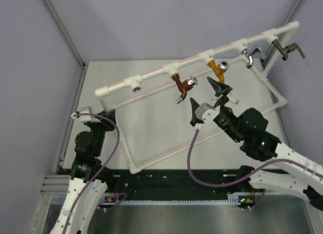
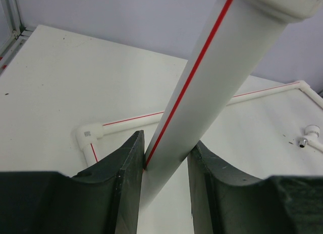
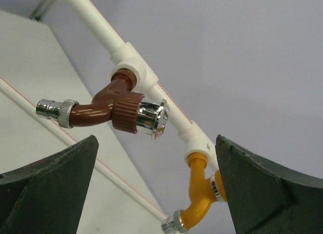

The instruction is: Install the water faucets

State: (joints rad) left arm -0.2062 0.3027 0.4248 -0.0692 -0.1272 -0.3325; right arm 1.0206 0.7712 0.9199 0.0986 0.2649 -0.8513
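Observation:
The reddish-brown faucet [image 1: 183,85] with a silver tip hangs from a tee socket on the top rail of the white pipe frame [image 1: 151,76]. It also shows in the right wrist view [image 3: 103,111], seated in its socket. My right gripper [image 1: 206,99] is open and empty just in front of it, jaws wide apart [image 3: 156,161], touching nothing. A small white faucet [image 2: 310,135] lies on the table inside the frame. My left gripper [image 1: 99,116] is shut on the frame's left upright pipe [image 2: 202,93], with the pipe between both fingers [image 2: 126,183].
A yellow faucet [image 1: 220,68], a silver one [image 1: 252,56] and a dark grey one [image 1: 288,49] hang from sockets further right on the rail. The leftmost tee socket [image 1: 135,84] is empty. The frame's base pipes [image 1: 166,153] lie on the white table.

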